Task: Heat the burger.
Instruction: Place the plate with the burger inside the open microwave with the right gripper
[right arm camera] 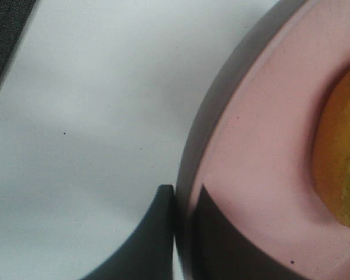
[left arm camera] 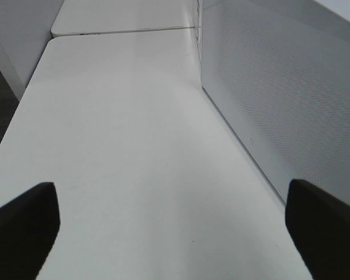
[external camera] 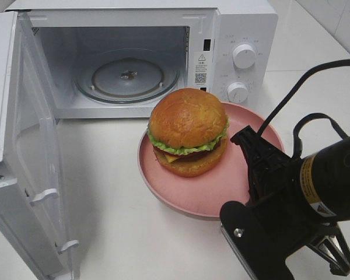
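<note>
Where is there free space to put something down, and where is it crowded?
Free: the table between the open door and the pink plate with the burger; also the glass turntable in the microwave. Crowded: front right, where the right gripper clamps the plate's rim.

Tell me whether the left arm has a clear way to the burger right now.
Probably not. The left gripper hangs open beside what looks like the open microwave door, which stands between it and the burger on the pink plate.
</note>
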Robot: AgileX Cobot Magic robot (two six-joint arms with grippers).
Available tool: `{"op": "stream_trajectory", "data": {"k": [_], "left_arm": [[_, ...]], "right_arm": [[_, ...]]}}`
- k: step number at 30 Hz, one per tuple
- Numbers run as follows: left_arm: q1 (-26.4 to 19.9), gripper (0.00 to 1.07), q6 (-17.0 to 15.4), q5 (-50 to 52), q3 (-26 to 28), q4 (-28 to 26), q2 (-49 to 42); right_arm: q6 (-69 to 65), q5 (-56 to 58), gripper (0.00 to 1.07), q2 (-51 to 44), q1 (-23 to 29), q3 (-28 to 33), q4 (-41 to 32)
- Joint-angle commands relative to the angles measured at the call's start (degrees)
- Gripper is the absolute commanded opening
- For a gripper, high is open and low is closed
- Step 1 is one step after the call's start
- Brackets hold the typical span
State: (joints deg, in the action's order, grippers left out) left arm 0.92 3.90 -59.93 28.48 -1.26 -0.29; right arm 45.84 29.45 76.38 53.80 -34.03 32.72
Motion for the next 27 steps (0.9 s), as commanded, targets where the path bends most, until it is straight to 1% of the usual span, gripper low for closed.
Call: {"op": "stream_trajectory", "data": {"k": [1,5,7,8,10,13,15,16,18,21,23,27], "left_arm": [[0.29,0.98,-0.29,0.52,-0.06,0.06,-1.49],[0.29,0.98,-0.29,0.52,-0.06,0.06,-1.49],[0.29,0.98,-0.29,0.52,-0.06,0.06,-1.49],[0.29,0.98,-0.29,0.52,-0.06,0.06,-1.49],[0.29,0.98,-0.29,0.52,-0.06,0.06,-1.49],[0.29,0.98,-0.29,0.52,-0.06,0.06,-1.49],[0.29,0.98,-0.29,0.52,-0.06,0.06,-1.49],[0.29,0.98,-0.29,0.52,-0.06,0.06,-1.49],[0.29,0.98,-0.29,0.52,-0.06,0.06,-1.49],[0.29,0.98,-0.29,0.52,-0.06,0.06,-1.49],[0.29,0.98,-0.29,0.52,-0.06,0.06,-1.49],[0.29,0.98,-0.29,0.52,-0.06,0.06,-1.49]], "right_arm": [[4.41,-2.58,0.0,-0.23,-0.17,-0.74,-1.32],[6.42,-2.64,0.0,0.23,-1.66,-2.35,-3.15],[7.51,-2.58,0.0,1.43,-4.01,-4.18,-4.01],[7.51,-2.58,0.0,1.43,-4.01,-4.18,-4.01],[7.51,-2.41,0.0,3.32,-6.19,-6.82,-5.21],[8.02,-2.41,0.0,3.84,-6.47,-7.45,-5.67],[12.03,-2.58,0.0,5.04,-7.56,-8.94,-7.91],[12.03,-2.58,0.0,5.04,-7.56,-8.94,-7.91],[19.25,-2.75,0.0,7.16,-8.25,-10.89,-12.43],[20.8,-2.81,0.0,7.79,-8.25,-11.34,-13.46],[24.12,-3.55,0.0,9.8,-8.25,-13.64,-17.02],[25.1,-3.72,0.0,11.86,-8.31,-15.81,-18.39]]}}
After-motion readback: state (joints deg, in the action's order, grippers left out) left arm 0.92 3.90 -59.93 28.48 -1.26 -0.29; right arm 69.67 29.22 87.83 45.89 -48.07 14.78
